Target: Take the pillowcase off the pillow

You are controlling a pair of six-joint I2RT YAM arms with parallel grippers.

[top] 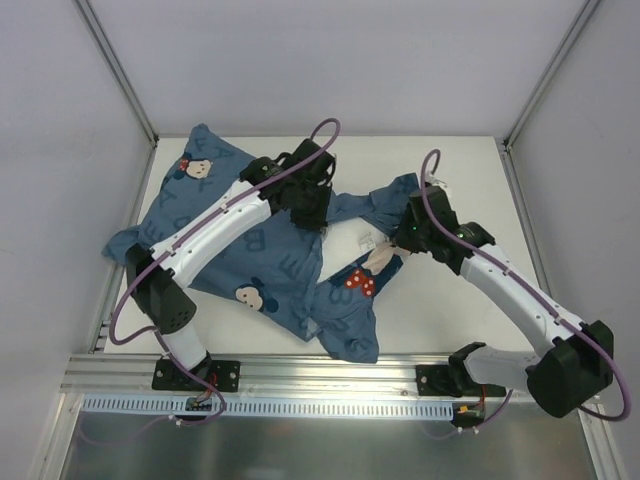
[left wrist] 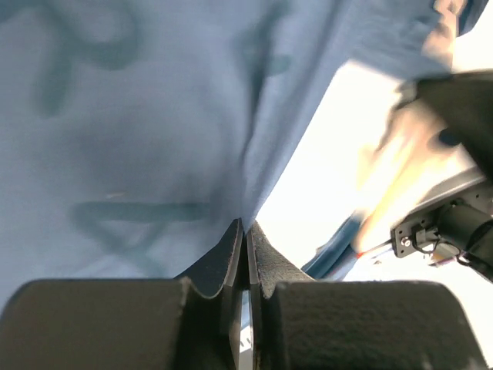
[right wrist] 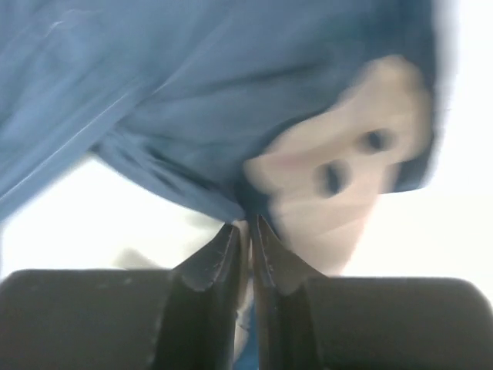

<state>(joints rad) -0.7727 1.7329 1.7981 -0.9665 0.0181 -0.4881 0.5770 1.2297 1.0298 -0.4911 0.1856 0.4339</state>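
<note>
- The pillowcase (top: 245,255) lies rumpled across the table (top: 455,290). It runs from the far-left corner towards the centre right, with one flap hanging towards the near edge.
- A mouse face (top: 248,295) is printed on its near-left part, and a red dotted bow (top: 362,283) shows further right.
- The left arm (top: 225,220) reaches diagonally over the cloth, its wrist above the middle of the pillowcase.
- The left claw (left wrist: 246,231) is closed. Its tips are pressed together and pinch a raised fold of blue cloth, which rises taut from the pinch.
- The pillow (top: 342,245) shows only as a white patch in the middle, between the two claws. Blue cloth lies around it on the far, left and near sides, and the rest of it is covered.
- The right claw (right wrist: 248,227) is closed, with its tips almost meeting on a bunched blue edge of the pillowcase. A blurred pale cartoon face (right wrist: 347,169) sits just right of the grip.
- The right arm (top: 510,285) comes in from the near right, with its wrist at the right end of the cloth.
</note>
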